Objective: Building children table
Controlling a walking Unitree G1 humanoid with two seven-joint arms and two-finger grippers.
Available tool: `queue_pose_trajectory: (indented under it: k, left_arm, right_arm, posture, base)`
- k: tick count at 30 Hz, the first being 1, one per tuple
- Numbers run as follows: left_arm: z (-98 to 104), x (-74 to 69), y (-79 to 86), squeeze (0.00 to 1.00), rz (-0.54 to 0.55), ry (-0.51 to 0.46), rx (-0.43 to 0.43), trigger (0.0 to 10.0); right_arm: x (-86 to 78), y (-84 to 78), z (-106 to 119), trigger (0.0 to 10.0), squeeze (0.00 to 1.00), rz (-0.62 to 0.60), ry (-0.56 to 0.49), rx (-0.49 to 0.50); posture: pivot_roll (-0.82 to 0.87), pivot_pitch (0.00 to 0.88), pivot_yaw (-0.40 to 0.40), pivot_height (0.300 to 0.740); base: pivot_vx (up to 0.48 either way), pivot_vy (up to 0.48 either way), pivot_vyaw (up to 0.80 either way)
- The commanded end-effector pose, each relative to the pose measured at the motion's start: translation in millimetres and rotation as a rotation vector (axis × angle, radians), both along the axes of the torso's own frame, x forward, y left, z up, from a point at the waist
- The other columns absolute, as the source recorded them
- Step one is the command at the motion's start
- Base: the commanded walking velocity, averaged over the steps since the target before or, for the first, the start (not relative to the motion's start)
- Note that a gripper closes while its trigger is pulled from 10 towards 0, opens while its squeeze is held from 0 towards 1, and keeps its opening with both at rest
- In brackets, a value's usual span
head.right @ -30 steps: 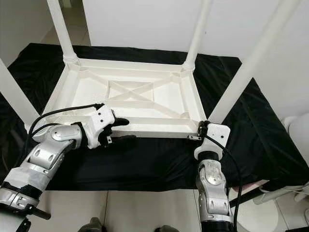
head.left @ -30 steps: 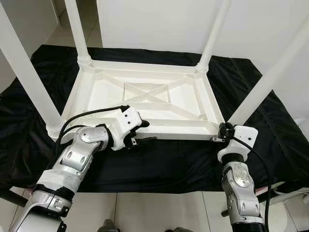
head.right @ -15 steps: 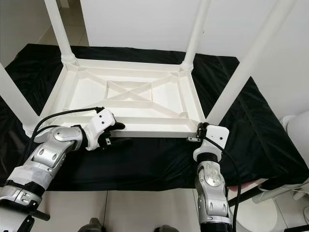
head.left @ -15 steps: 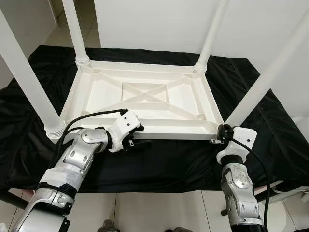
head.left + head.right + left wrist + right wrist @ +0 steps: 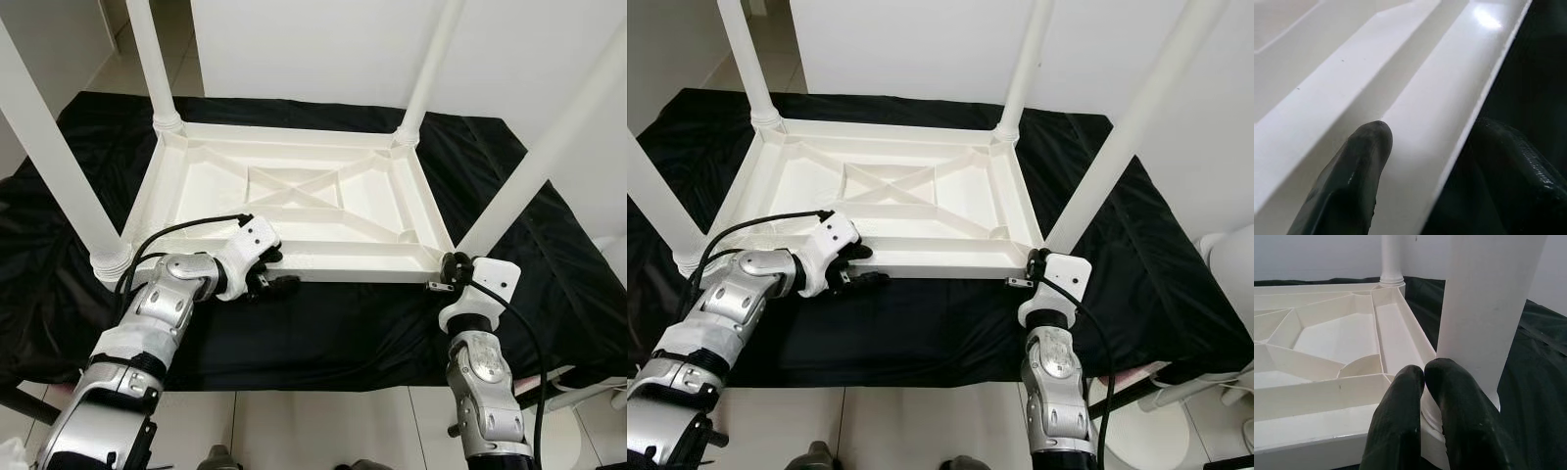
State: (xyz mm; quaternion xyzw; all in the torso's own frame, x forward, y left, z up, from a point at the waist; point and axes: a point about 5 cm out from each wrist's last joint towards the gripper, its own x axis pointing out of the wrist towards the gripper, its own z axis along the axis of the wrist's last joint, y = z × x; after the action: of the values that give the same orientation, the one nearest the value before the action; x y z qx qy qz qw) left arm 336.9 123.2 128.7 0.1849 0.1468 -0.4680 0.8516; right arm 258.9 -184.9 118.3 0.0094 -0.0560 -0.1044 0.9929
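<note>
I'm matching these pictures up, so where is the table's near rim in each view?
Left eye view: near rim, low centre, facing the robot.
Right eye view: same, slightly further left.
Left wrist view: bright diagonal strip.
Right wrist view: closest white band, below the ribs.
Shared landmark: black cloth bordering it.

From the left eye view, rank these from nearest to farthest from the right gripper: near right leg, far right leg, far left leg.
1. Near right leg, touching the right gripper at its base.
2. Far right leg, back right corner.
3. Far left leg, diagonally opposite corner.
</note>
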Motion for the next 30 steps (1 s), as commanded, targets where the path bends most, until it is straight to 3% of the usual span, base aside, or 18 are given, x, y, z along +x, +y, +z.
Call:
queue_pose_trajectory:
  k: [1,2,3,6,7,9,10,12,13,23,24,25,26,27,28,29,30]
  left_arm:
    - [4.1,16.6,14.9,0.0,0.374,-0.171,0.043,10.0]
    - [5.6,18.4,16.3,0.0,0.392,-0.177,0.041,10.0]
    - [6.9,19.9,17.3,0.0,0.406,-0.185,0.04,8.8]
    - [6.9,19.9,17.3,0.0,0.406,-0.185,0.04,8.8]
    - [8.4,21.6,18.6,0.0,0.425,-0.193,0.036,5.2]
    - [8.4,21.6,18.6,0.0,0.425,-0.193,0.036,5.2]
    - [10.6,23.4,18.7,0.0,0.433,-0.208,0.031,1.6]
    - [10.6,23.4,18.7,0.0,0.433,-0.208,0.031,1.6]
    - [11.8,24.3,17.9,0.0,0.432,-0.216,0.027,0.0]
    - [13.7,24.0,2.6,0.0,0.395,-0.223,-0.006,0.0]
    - [14.7,22.8,-2.3,0.0,0.368,-0.228,-0.018,0.6]
    - [14.7,22.8,-2.3,0.0,0.368,-0.228,-0.018,0.6]
    - [15.6,21.0,-7.9,0.0,0.339,-0.232,-0.034,3.3]
    - [15.6,21.0,-7.9,0.0,0.339,-0.232,-0.034,3.3]
    - [17.4,19.1,-13.4,0.0,0.307,-0.246,-0.059,8.9]
    - [19.4,17.2,-18.1,0.0,0.275,-0.258,-0.088,10.0]
    - [21.3,15.4,-21.3,0.0,0.248,-0.271,-0.106,10.0]
  right_arm:
    - [-0.8,-2.3,-4.6,10.0,0.0,-0.017,0.022,0.002]
    - [-0.7,-2.5,-4.6,10.0,0.0,-0.019,0.022,0.001]
    - [-0.6,-2.8,-4.6,10.0,0.0,-0.02,0.022,0.0]
    - [-0.6,-2.8,-4.6,10.0,0.0,-0.02,0.022,0.0]
    - [-0.4,-2.7,-4.4,10.0,0.0,-0.021,0.021,0.0]
    - [-0.4,-2.7,-4.4,10.0,0.0,-0.021,0.021,0.0]
    - [-0.2,-2.5,-4.3,10.0,0.0,-0.021,0.02,0.0]
    - [-0.2,-2.5,-4.3,10.0,0.0,-0.021,0.02,0.0]
    - [-0.1,-2.3,-4.2,10.0,0.0,-0.022,0.02,0.001]
    - [0.5,-1.6,-3.6,10.0,0.0,-0.026,0.016,0.001]
    - [0.6,-1.4,-3.3,10.0,0.0,-0.026,0.015,0.0]
    - [0.6,-1.4,-3.3,10.0,0.0,-0.026,0.015,0.0]
    - [0.8,-1.1,-3.3,10.0,0.0,-0.026,0.014,0.0]
    - [0.8,-1.1,-3.3,10.0,0.0,-0.026,0.014,0.0]
    - [0.9,-1.0,-3.2,10.0,0.0,-0.026,0.014,-0.002]
    - [0.9,-1.0,-3.2,10.0,0.0,-0.027,0.014,-0.003]
    - [1.0,-0.9,-3.2,10.0,0.0,-0.028,0.014,-0.004]
  posture:
    - [0.01,0.006,-0.049,0.74]
    - [0.01,0.006,-0.049,0.74]
    - [0.01,0.006,-0.049,0.74]
    - [0.01,0.006,-0.049,0.74]
    - [0.01,0.006,-0.047,0.74]
    - [0.01,0.006,-0.047,0.74]
    - [0.01,0.005,-0.046,0.74]
    - [0.01,0.005,-0.046,0.74]
    - [0.01,0.007,-0.046,0.74]
    - [0.01,0.006,-0.043,0.74]
    - [0.0,0.007,-0.041,0.74]
    - [0.0,0.007,-0.041,0.74]
    - [0.0,0.006,-0.039,0.74]
    - [0.0,0.006,-0.039,0.74]
    - [0.0,0.005,-0.039,0.74]
    - [0.0,0.007,-0.039,0.74]
    - [0.01,0.007,-0.038,0.74]
  base:
    - [0.0,0.0,0.0]
    - [0.0,0.0,0.0]
    - [0.0,0.0,0.0]
    - [0.0,0.0,0.0]
    - [0.0,0.0,0.0]
    - [0.0,0.0,0.0]
    - [0.0,0.0,0.0]
    - [0.0,0.0,0.0]
    - [0.0,0.0,0.0]
    - [0.0,0.0,0.0]
    - [0.0,0.0,0.0]
    - [0.0,0.0,0.0]
    - [0.0,0.0,0.0]
    - [0.0,0.0,0.0]
    - [0.0,0.0,0.0]
    - [0.0,0.0,0.0]
    - [0.0,0.0,0.0]
